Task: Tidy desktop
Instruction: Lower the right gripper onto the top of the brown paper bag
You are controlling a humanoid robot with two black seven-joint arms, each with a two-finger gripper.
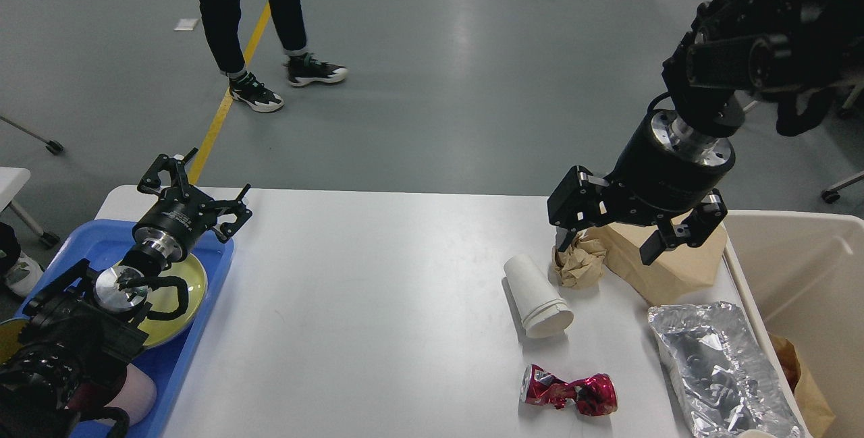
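Observation:
The white desktop [371, 303] holds litter on its right side: a white paper cup [536, 296] on its side, a crumpled brown paper ball [579, 264], a brown paper bag [675, 266], a crumpled foil sheet [715, 364] and a crushed red can [567, 394]. My right gripper [607, 245] is open and points down, high above the table, in line with the paper ball and the bag's left end in my view. It hides much of the bag. My left gripper [196, 192] is open and empty over the far corner of the blue tray [182, 350].
A beige bin [803, 276] stands at the table's right edge with brown paper [806, 387] inside. A yellow-green plate [185, 286] lies in the blue tray under my left arm. A person [256, 19] walks on the floor beyond the table.

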